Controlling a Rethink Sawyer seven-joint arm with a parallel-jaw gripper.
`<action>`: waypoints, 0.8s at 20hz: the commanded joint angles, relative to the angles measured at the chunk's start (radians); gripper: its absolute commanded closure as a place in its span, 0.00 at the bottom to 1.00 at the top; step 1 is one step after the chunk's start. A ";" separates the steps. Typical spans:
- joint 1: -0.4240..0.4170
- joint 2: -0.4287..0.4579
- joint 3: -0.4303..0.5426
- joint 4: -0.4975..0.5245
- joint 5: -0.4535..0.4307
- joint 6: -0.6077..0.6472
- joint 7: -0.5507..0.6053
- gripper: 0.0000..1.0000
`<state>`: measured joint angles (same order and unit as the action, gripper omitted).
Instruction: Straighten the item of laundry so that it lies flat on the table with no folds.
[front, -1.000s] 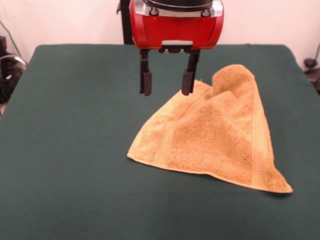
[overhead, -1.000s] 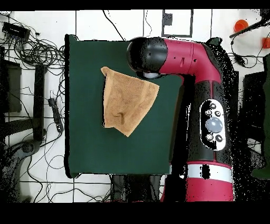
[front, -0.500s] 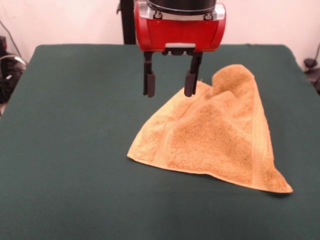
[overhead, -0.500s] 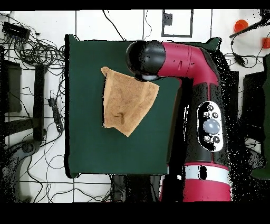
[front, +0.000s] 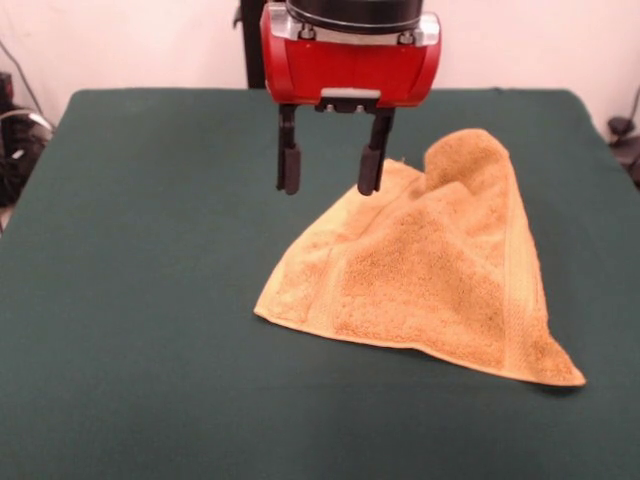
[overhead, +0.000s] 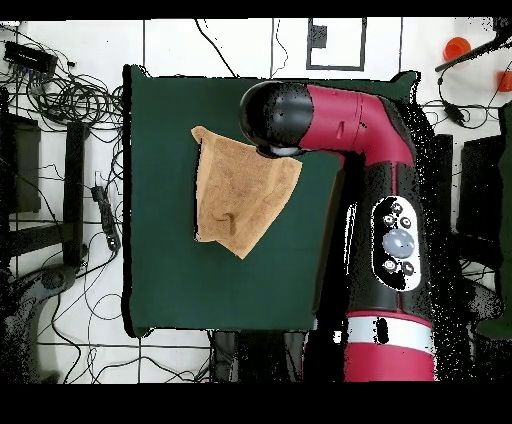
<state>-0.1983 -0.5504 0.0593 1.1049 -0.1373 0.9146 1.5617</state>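
Observation:
The item of laundry (front: 430, 275), a golden tan towel, lies folded over on the table (front: 150, 300) in a rough triangle, with a raised hump at its far end. The overhead view shows the item of laundry (overhead: 240, 195) as a tapering shape. My gripper (front: 328, 170) hangs open high above the towel's near edge, toward its near left corner, empty. From overhead the arm (overhead: 330, 115) hides the gripper.
Dark green cloth covers the table (overhead: 160, 260). Cables (overhead: 60, 90) and equipment lie on the floor around it.
The gripper has drifted slightly sideways and back, staying open. The towel has not moved.

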 joint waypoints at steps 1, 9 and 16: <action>0.046 0.027 0.011 0.167 0.047 -0.046 0.265 0.00; 0.054 0.028 0.000 0.176 0.061 -0.056 0.264 0.00; 0.066 0.023 -0.018 0.191 0.080 -0.054 0.281 0.00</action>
<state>-0.1758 -0.5506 0.0279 1.1391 -0.1018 0.9078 1.5617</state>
